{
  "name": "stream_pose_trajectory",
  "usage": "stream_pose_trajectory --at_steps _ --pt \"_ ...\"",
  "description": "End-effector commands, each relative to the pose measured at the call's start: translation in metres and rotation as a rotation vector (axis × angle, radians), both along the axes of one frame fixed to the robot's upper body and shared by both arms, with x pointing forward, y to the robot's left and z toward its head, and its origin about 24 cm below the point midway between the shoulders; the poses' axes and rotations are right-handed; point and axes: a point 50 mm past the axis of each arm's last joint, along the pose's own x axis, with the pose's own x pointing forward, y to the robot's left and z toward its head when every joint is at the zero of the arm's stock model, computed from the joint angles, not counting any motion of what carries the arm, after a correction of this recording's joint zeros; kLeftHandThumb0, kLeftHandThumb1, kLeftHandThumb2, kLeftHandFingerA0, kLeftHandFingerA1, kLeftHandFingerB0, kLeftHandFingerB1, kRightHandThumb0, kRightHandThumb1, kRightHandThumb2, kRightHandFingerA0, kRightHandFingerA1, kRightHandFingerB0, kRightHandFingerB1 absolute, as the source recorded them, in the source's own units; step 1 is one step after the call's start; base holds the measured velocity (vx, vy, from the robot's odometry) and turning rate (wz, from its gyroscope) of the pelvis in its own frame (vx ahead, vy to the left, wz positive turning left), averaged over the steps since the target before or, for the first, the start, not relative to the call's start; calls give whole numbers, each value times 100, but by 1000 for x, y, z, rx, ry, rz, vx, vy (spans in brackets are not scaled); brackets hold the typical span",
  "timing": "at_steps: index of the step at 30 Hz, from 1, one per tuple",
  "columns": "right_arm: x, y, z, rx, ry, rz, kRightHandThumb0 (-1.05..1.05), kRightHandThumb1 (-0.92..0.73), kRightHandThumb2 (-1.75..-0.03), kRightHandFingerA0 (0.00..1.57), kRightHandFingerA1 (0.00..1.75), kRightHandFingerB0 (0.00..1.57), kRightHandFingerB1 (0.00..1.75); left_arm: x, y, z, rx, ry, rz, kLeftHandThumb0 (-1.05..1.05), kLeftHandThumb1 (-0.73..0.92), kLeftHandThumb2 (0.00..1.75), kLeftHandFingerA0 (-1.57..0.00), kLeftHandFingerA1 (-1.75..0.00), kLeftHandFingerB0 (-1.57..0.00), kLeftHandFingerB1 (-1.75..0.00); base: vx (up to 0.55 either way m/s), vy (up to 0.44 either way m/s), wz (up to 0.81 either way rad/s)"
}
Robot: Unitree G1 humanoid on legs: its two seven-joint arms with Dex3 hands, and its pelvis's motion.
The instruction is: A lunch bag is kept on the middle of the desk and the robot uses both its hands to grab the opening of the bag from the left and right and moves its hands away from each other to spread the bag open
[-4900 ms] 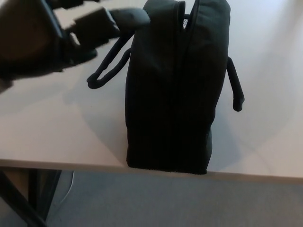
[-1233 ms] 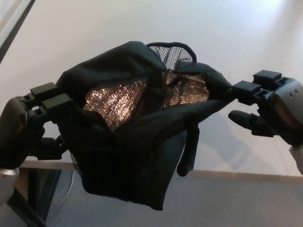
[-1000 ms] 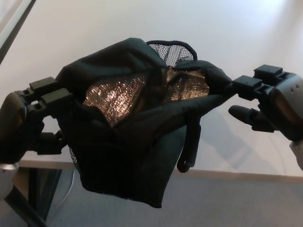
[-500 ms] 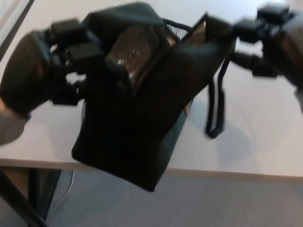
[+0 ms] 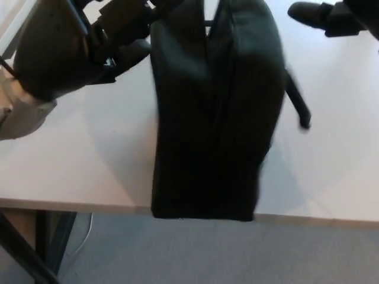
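- Lunch bag [image 5: 213, 112] stands upright on the desk [image 5: 77, 160], its base right at the near edge, roughly mid-frame.
- Bag's top reads as narrow: two dark panels close together with only a slim slit between them near the upper border. No lining shows. The frame is motion-blurred, so the top seam is hard to read.
- Judgement on progress: the mouth is not spread as it stands now. The spreading pull is what remains, or would need redoing, going by the task.
- One carry strap [image 5: 298, 106] hangs loose down the bag's right side, free of either hand.
- Left hand [image 5: 77, 44] sits at upper left, high and close to the camera, its fingers reaching toward the bag's upper left edge. Blur hides whether they pinch the fabric or merely touch it; cannot tell.
- Right hand [image 5: 331, 15] is barely in frame at the top right corner. One thick digit pointing left is visible, apart from the bag with bare desk between. It appears to hold nothing, but how far the fingers are spread cannot be told.
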Motion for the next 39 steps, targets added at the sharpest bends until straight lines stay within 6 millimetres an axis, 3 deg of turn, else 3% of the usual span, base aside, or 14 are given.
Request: stream_pose_trajectory --at_steps 1,2,3,5,17,26,27,32,34,35,36,37,38,39 --pt "3 -3 3 16 56 -49 -23 -27 -79 42 59 11 47 2 6 -6 -9 -90 58 7 50 73 -20 -35 -6 -23 0 0 0" --pt "3 -3 2 21 56 -49 -34 -43 -53 56 41 25 30 2 7 -8 -8 -82 67 9 45 78 -19 -36 -5 -23 0 0 0" --pt "3 -4 1 24 56 -50 -24 -26 -79 46 60 12 47 3 9 -10 -1 -71 91 8 42 82 -17 -37 -2 -24 0 0 0" --pt "2 -4 1 22 58 -54 -36 -42 -53 58 41 26 30 4 11 -14 2 -69 113 8 42 80 -17 -38 -2 -23 0 0 0" --pt "-10 -38 -3 45 31 -96 -36 -46 -54 58 41 23 29 -1 33 -23 -24 -51 173 9 44 77 -16 -37 0 -10 0 0 0" --pt "-63 -82 -9 54 -42 -127 -31 -49 -55 41 37 27 31 -34 102 -12 -115 -118 326 11 47 69 -11 -31 -8 -22 0 0 0" --pt "-70 -87 -11 54 -46 -127 -30 -49 -54 48 41 29 32 -39 111 -14 -138 -98 331 15 37 92 -5 -46 0 -45 0 0 0" --pt "-109 -100 -41 92 -55 -112 -35 -50 -59 78 49 32 36 -69 149 -25 -261 -50 432 4 50 69 -29 -34 -15 -29 0 0 0" --pt "-121 -101 -56 104 -29 -106 -30 -49 -55 59 44 31 33 -80 158 -41 -339 11 460 -3 58 58 -83 -58 -12 -26 0 0 0" --pt "-129 -102 -66 112 -10 -108 -30 -49 -55 59 44 31 33 -87 163 -51 -375 45 478 -3 58 58 -83 -58 -12 -26 0 0 0" --pt "-136 -102 -78 120 22 -111 -32 -51 -55 56 43 33 33 -97 168 -65 -410 91 496 -2 43 90 -63 -73 0 -45 0 0 0" --pt "-139 -101 -81 123 33 -114 -33 -51 -56 56 43 34 33 -100 169 -69 -421 106 502 -2 39 88 -42 -60 0 -44 0 0 0" --pt "-147 -100 -96 144 78 -112 -33 -50 -55 53 42 37 34 -111 170 -84 -463 168 523 4 51 62 -46 -48 -12 -17 0 0 0" --pt "-156 -98 -109 167 119 -106 -33 -50 -55 53 42 37 34 -121 170 -98 -501 224 544 4 51 62 -46 -48 -12 -17 0 0 0"
